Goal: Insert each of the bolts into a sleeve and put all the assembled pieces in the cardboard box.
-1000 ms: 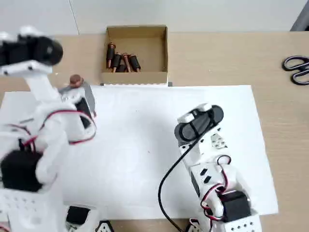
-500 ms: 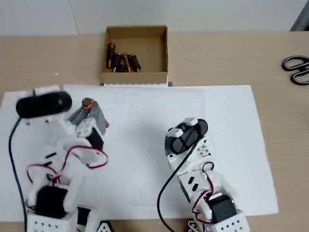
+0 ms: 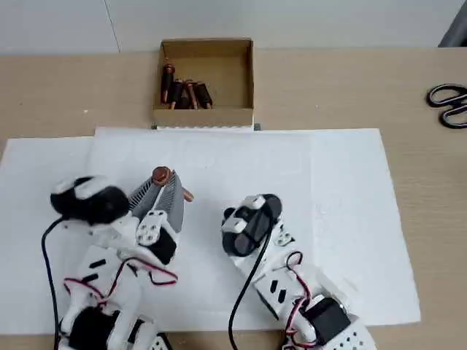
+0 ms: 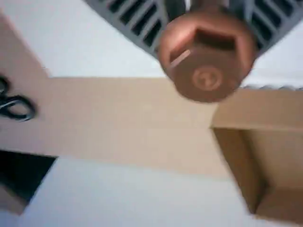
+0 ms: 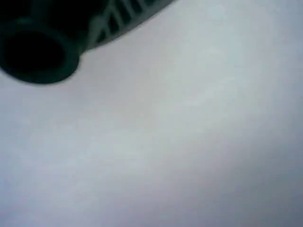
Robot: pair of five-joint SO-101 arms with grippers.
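Note:
My left gripper (image 3: 165, 187) is shut on a copper bolt (image 3: 161, 174) above the white paper, left of the middle. In the left wrist view the bolt's hexagonal head (image 4: 206, 59) faces the camera between grey ribbed fingers (image 4: 135, 19). The right arm's wrist (image 3: 250, 222) hangs over the paper just right of the bolt, covering its own gripper. In the right wrist view a black sleeve (image 5: 37, 53) sits against a grey ribbed finger (image 5: 125, 16), open end toward the camera, above bare paper. The cardboard box (image 3: 206, 117) at the back holds several assembled pieces (image 3: 186, 93).
A white paper sheet (image 3: 328, 189) covers the table in front of the box. Scissors (image 3: 449, 104) lie at the far right edge on the wooden top, also seen as scissors (image 4: 14, 105) in the left wrist view, where the box wall (image 4: 265, 161) shows too.
Both arms have drawn back toward the front of the table. The left gripper carried the bolt from near the box toward the paper's middle; the right wrist shifted left toward it.

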